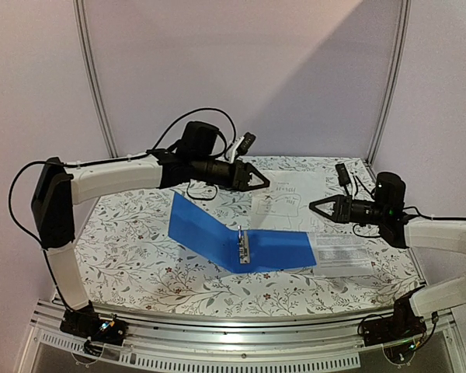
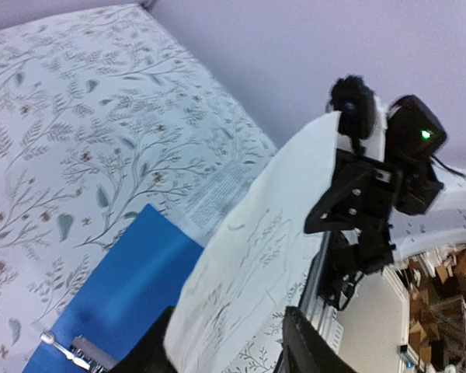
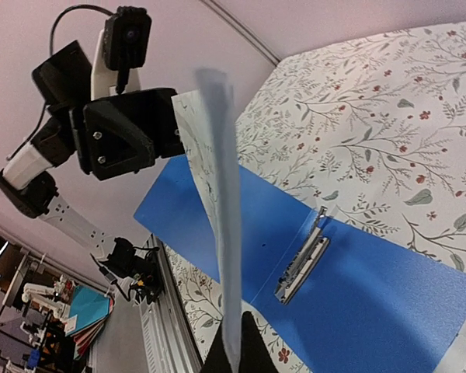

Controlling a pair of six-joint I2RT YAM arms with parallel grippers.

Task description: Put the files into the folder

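Right gripper (image 3: 234, 350): jaws closed, pinching one edge of the files (image 2: 256, 233), a single thin white sheet with faint lines and print. In the right wrist view the sheet ran edge-on straight out from the fingertips, up and away toward the other arm.

Left gripper (image 2: 227, 315): faced the right one from across the sheet. The left wrist view showed its two fingers (image 2: 307, 348) standing apart, with the opposite edge of the sheet passing through the gap. Jaws were part-way open, far wider than the paper. Whether either pad touched the sheet could not be told.

The files hung off the table (image 1: 140, 241), stretched between the two sets of fingertips and bowed slightly.

The folder (image 1: 210, 225), bright blue, lay open below the grippers, covers spread to either side. Its ring clip (image 3: 301, 264) sat on the spine, below and just ahead of the right gripper's tips, off to the side of the sheet. In the left wrist view one blue cover lay under that gripper, with the clip near its bottom edge. Whether the sheet's lower edge touched the folder was unclear.

A flat printed page (image 1: 343, 252) lay on the table under the right gripper, against the folder's cover on that arm's side.
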